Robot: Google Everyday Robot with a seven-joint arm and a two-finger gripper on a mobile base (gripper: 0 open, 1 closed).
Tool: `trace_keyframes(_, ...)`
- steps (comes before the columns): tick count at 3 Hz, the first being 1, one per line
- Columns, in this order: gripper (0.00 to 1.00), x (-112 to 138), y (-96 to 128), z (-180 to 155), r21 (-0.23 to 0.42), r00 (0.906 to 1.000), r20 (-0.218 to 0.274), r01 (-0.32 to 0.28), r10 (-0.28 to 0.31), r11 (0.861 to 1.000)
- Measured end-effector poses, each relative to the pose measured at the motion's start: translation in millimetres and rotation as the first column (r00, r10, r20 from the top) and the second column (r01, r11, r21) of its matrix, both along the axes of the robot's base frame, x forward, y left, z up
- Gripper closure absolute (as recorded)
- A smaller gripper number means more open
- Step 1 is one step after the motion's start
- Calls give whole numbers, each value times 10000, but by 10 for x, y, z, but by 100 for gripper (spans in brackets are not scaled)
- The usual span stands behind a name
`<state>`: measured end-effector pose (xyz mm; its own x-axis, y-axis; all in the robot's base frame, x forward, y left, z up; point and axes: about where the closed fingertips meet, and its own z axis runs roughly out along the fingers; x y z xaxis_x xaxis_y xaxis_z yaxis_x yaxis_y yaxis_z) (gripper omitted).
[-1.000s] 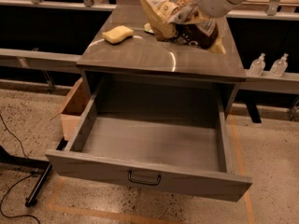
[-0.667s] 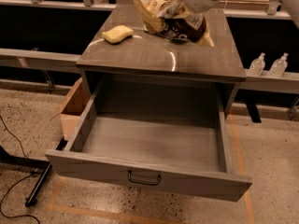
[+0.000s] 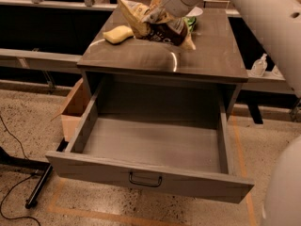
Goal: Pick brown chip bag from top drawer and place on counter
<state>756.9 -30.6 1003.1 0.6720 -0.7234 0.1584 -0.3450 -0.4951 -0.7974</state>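
Note:
The brown chip bag (image 3: 162, 28) is dark brown and white with a pale yellow end. It hangs tilted over the back middle of the counter (image 3: 141, 58). My gripper (image 3: 157, 14) comes in from the upper right and is opening at the bag's crumpled upper part. The top drawer (image 3: 150, 142) is pulled fully out below the counter, and its inside holds nothing. Its dark handle (image 3: 145, 179) sits mid-front.
A yellow sponge (image 3: 117, 33) lies on the counter left of the bag. A green chip bag (image 3: 191, 22) shows just behind it. A cardboard box (image 3: 75, 109) stands left of the cabinet. Clear bottles (image 3: 260, 65) stand on a shelf at right. My white arm (image 3: 263, 22) fills the right side.
My gripper has carried the brown chip bag leftward and lower over the counter, closer to the sponge. The drawer and sponge have not moved.

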Motion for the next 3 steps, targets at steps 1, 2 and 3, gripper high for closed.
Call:
trace_keyframes(1,59,128,195,-228,-184,9989,-419,-226,218,9996)
trace_keyframes(2,36,193,301,-422,-464,9967,-769,-290,254,9985)
trace_keyframes(3,12,203,349,-566,-789,9934,-1114,-370,281,9962)
